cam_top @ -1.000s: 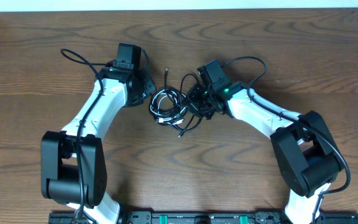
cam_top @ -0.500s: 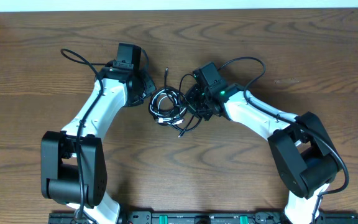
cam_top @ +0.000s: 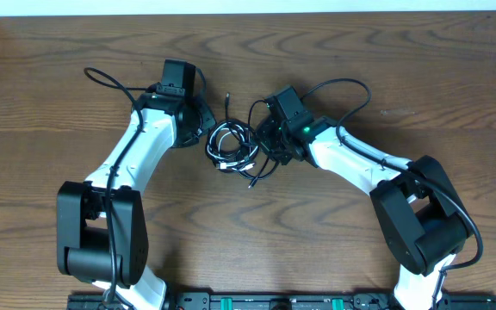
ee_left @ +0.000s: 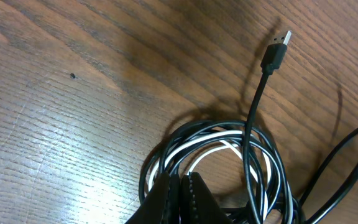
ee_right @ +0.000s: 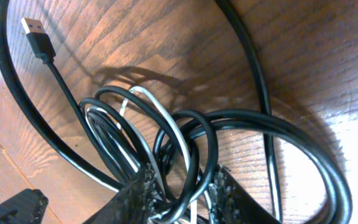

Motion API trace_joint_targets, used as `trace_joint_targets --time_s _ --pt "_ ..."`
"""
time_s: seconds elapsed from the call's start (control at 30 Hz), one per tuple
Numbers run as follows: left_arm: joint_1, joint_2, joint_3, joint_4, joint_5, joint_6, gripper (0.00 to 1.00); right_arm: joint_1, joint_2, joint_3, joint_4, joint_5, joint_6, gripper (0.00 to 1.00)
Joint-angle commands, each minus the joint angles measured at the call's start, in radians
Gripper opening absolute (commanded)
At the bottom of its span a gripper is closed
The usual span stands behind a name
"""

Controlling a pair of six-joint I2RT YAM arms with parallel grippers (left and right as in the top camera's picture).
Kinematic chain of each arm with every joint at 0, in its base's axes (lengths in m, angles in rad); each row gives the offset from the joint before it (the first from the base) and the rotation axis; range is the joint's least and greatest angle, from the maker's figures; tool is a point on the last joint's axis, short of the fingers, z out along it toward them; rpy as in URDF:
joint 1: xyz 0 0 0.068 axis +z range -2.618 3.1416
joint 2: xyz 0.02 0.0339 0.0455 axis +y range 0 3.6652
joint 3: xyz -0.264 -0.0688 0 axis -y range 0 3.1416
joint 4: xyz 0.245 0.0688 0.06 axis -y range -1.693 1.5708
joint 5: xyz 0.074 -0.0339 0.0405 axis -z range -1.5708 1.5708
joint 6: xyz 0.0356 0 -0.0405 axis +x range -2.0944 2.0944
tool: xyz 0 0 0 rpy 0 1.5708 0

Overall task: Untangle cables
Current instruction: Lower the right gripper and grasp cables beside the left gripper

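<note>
The cables lie as one tangled bundle (cam_top: 235,146) of black and white loops on the wooden table, between my two grippers. A black cord (ee_left: 253,106) runs up to a USB plug (ee_left: 279,42); white cord (ee_left: 210,146) coils inside the black loops. My left gripper (ee_left: 180,182) is shut at the bundle's left edge (cam_top: 208,131); whether a strand is pinched does not show. My right gripper (ee_right: 184,190) stands partly open at the bundle's right side (cam_top: 269,145). A black loop (ee_right: 197,134) and white cord (ee_right: 157,112) pass between its fingers. The USB plug (ee_right: 33,28) lies free.
Thick black arm wires (cam_top: 102,77) (cam_top: 343,84) arch behind the left arm and the right arm. A loose plug end (cam_top: 250,184) sticks out below the bundle. The arm bases (cam_top: 102,241) (cam_top: 424,224) stand near the front edge.
My right gripper has slid slightly left into the bundle and its jaws have widened a little. The plug end at the top shifted slightly. The left arm has stayed still.
</note>
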Motion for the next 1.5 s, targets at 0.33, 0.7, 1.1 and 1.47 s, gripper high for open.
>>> trace_joint_targets --time_s 0.33,0.7,1.1,1.47 --pt "0.002 0.013 -0.007 0.001 -0.012 -0.005 0.08 0.045 0.012 0.018 0.005 0.066 0.067 0.16" --pt "0.002 0.013 -0.007 0.03 0.19 0.122 0.08 0.034 0.011 0.018 0.019 0.017 0.056 0.01" --pt "0.001 0.013 -0.007 0.052 0.433 0.22 0.17 -0.05 0.011 0.018 0.042 -0.173 -0.008 0.01" --pt "0.001 0.013 -0.008 0.035 0.466 0.175 0.17 -0.13 0.011 0.018 0.058 -0.326 -0.029 0.01"
